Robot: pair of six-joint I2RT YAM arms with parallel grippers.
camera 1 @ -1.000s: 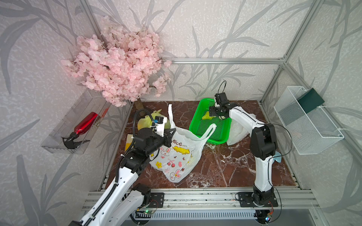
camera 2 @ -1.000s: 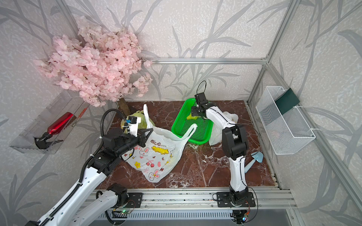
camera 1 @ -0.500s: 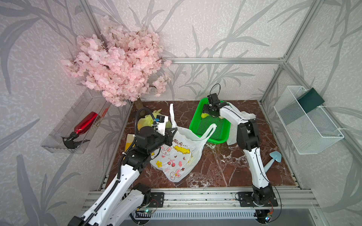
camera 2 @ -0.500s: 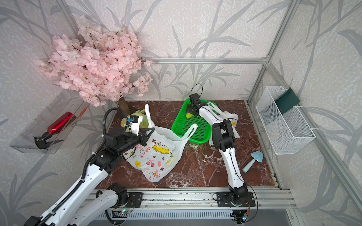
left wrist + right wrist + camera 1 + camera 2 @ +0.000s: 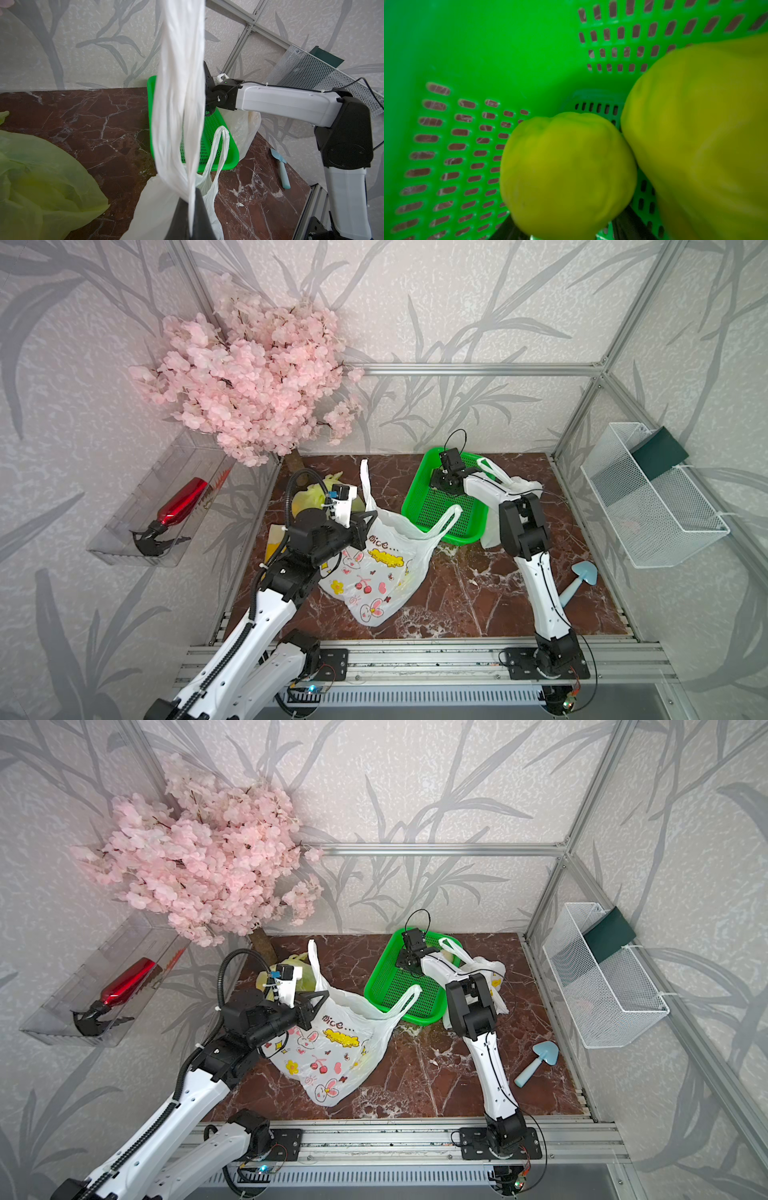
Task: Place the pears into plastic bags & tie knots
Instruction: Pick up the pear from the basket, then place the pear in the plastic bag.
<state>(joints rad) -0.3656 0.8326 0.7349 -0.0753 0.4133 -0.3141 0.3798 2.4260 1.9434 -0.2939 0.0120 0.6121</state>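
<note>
A white plastic bag (image 5: 374,572) printed with bunnies stands open mid-table in both top views. My left gripper (image 5: 365,518) is shut on one of its handles (image 5: 178,104), holding it up; the other handle (image 5: 218,149) leans on the green basket (image 5: 440,510). My right gripper (image 5: 436,483) reaches down into the basket's far corner. In the right wrist view its dark fingers (image 5: 629,218) hug a green pear (image 5: 566,172), with a second pear (image 5: 706,135) touching it. A yellow-green bag (image 5: 311,493) lies behind the left arm. Another white bag (image 5: 515,489) sits right of the basket.
A pink blossom tree (image 5: 249,377) overhangs the back left corner. A blue toy shovel (image 5: 582,576) lies at the right front. A white wire basket (image 5: 652,497) hangs on the right wall, and a clear tray with a red bottle (image 5: 183,502) on the left wall.
My right gripper has shifted left and down into the basket's far corner, and its jaws have narrowed around a pear. The left gripper has kept hold of the bag handle.
</note>
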